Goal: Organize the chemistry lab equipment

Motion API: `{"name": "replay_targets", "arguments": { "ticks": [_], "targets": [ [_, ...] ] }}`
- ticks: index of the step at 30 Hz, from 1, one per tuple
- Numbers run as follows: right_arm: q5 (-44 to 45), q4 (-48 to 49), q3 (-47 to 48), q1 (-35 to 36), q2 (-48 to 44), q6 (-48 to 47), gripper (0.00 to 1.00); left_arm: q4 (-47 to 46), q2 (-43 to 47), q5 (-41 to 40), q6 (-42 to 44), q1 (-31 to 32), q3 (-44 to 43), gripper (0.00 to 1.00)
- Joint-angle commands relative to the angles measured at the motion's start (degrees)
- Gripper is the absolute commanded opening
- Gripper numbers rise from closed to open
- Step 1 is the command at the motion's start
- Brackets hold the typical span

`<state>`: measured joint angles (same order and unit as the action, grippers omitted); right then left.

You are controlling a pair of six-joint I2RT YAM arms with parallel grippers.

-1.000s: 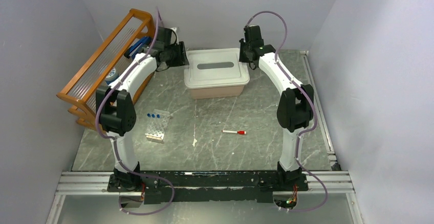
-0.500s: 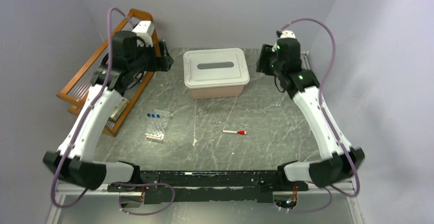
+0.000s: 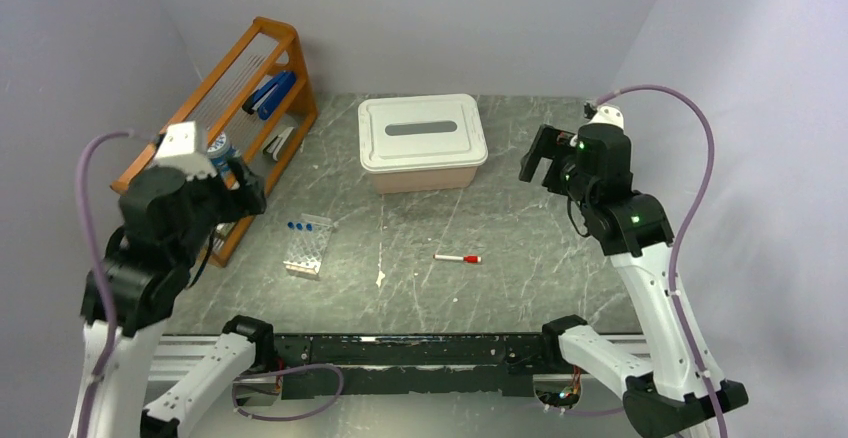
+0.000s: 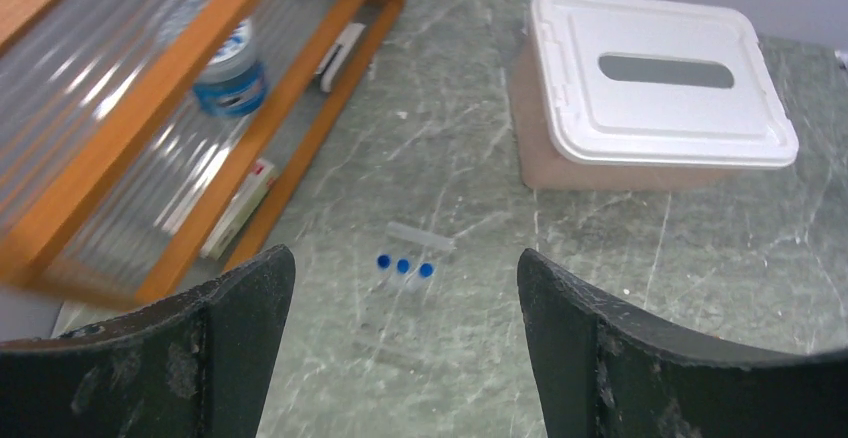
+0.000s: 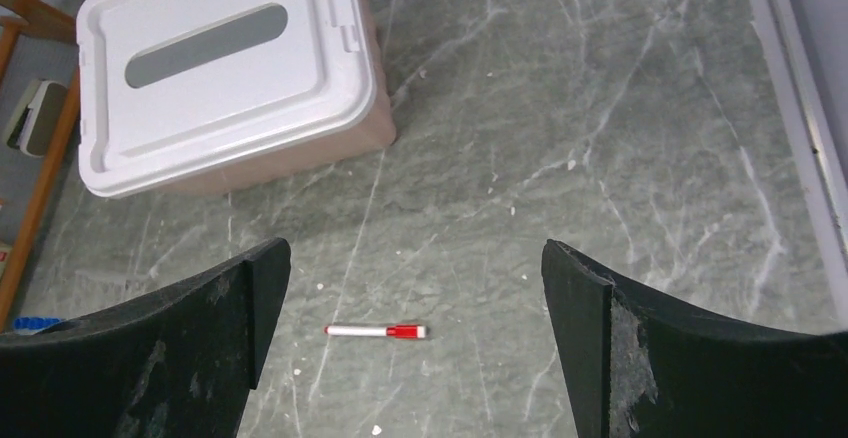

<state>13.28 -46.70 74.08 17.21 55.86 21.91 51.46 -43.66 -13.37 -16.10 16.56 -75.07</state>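
A clear tube rack (image 3: 306,249) with three blue-capped tubes (image 3: 300,226) stands on the table left of centre. In the left wrist view the tubes (image 4: 403,266) show far below, between my fingers. A small white stick with a red cap (image 3: 457,258) lies flat near the table's middle, and the right wrist view shows it (image 5: 375,331) from high above. My left gripper (image 3: 245,186) hovers open and empty over the left side. My right gripper (image 3: 535,163) hangs open and empty over the right side.
A white lidded bin (image 3: 423,138) with a slot in its top sits at the back centre. The wooden slatted rack (image 3: 215,128) leans along the left wall, holding a blue-labelled jar (image 4: 230,68), blue items (image 3: 270,93) and small boxes.
Both arms have drawn back and up from the far side, the left from the bin's left side, the right from beside the bin. Both grippers have opened wide.
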Motion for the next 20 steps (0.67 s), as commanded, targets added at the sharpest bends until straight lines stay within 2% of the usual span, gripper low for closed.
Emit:
{"name": "replay_targets", "arguments": {
  "ticks": [1, 10, 20],
  "targets": [
    [4.33, -6.05, 2.98, -0.16, -3.38, 0.24, 1.0, 11.23, 5.1, -8.52, -4.47, -0.03, -1.31, 0.85],
    [6.25, -11.09, 10.01, 0.0, -5.86, -1.8, 1.0, 21.55, 10.2, -9.21, -6.59, -0.03, -6.29, 0.86],
    [7.92, -14.12, 10.9, -0.14, -7.1, -0.34, 1.0, 23.24, 11.11, -8.11, -7.64, -0.03, -6.59, 0.87]
  ]
}}
